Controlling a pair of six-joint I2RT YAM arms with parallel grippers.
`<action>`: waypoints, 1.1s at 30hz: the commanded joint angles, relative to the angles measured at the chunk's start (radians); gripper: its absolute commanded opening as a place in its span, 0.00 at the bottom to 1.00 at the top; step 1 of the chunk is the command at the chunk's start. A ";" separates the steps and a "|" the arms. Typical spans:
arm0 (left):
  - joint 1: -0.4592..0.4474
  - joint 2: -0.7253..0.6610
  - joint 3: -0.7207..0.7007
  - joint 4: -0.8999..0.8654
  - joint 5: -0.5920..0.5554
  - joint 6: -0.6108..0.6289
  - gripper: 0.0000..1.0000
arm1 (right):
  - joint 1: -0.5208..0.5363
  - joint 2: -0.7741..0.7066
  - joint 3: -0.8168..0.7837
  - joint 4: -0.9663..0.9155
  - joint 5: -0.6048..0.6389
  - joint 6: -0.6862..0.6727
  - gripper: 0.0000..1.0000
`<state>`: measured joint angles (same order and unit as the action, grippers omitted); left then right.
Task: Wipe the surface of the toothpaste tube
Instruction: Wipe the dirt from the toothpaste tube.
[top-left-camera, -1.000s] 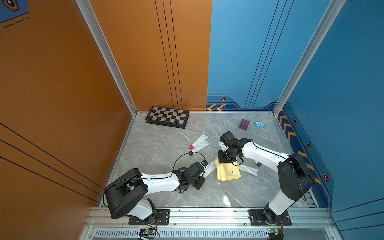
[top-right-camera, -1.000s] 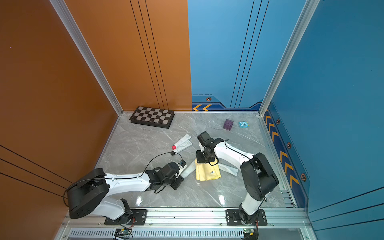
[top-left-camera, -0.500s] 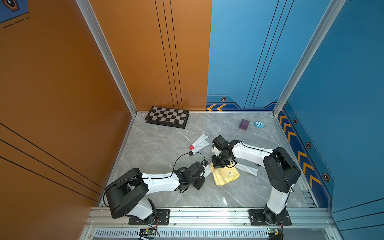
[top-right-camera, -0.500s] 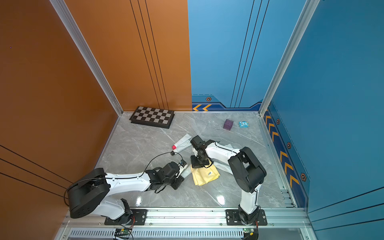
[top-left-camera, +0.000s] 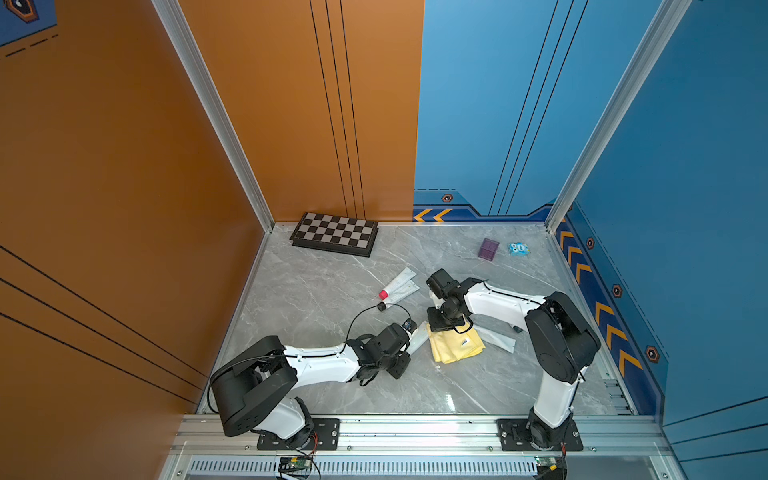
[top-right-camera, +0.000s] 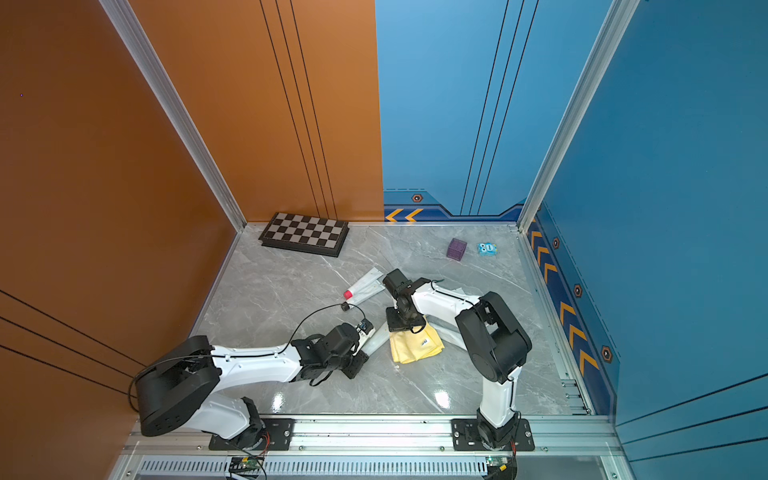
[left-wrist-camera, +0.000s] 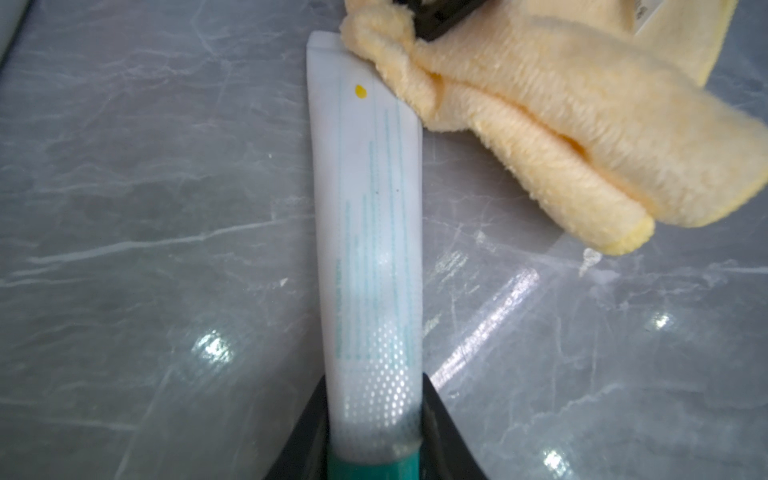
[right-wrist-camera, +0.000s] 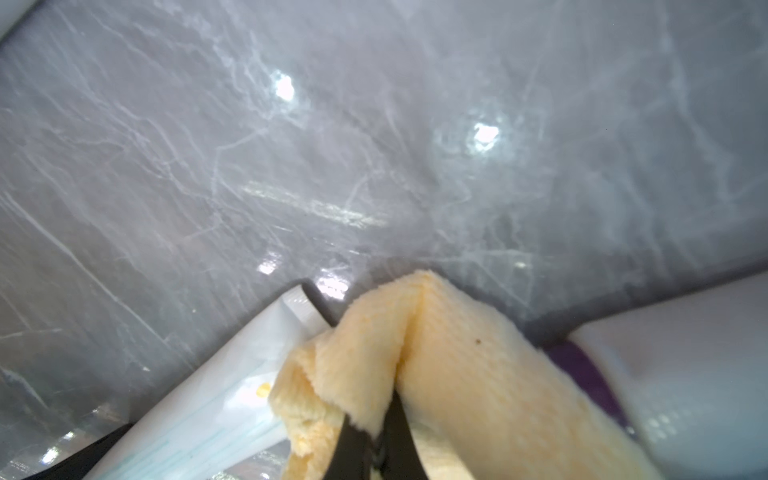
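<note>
One toothpaste tube (left-wrist-camera: 370, 232): probably light, soft and slick, crimped tail touching the yellow cloth (left-wrist-camera: 561, 137). The left gripper (left-wrist-camera: 374, 415) pinches its firmer cap end, likely the best hold; the right gripper (right-wrist-camera: 374, 444) pinches the cloth.

yellow cloth (right-wrist-camera: 457, 365) (folded), pinched by right gripper (right-wrist-camera: 376, 434), overlapping white toothpaste tube (right-wrist-camera: 216, 386)

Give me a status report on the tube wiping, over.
Left claw shut on toothpaste tube, cap end. Right claw shut on yellow cloth, cloth touching tube's flat end. Red-capped tube lies apart, not in the way.
</note>
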<state>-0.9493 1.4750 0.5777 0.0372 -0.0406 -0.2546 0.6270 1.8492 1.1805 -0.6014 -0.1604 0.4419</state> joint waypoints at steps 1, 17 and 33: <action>-0.002 0.041 -0.019 -0.092 0.038 0.003 0.24 | -0.004 -0.032 -0.006 0.013 -0.080 -0.004 0.00; -0.007 0.038 -0.019 -0.089 0.038 0.003 0.24 | 0.030 0.054 0.068 0.024 -0.187 0.014 0.00; -0.007 0.043 -0.018 -0.088 0.034 0.006 0.23 | 0.068 0.044 0.033 -0.027 -0.054 -0.028 0.00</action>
<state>-0.9501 1.4769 0.5785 0.0387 -0.0406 -0.2543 0.6735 1.9026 1.2591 -0.6159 -0.1268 0.4221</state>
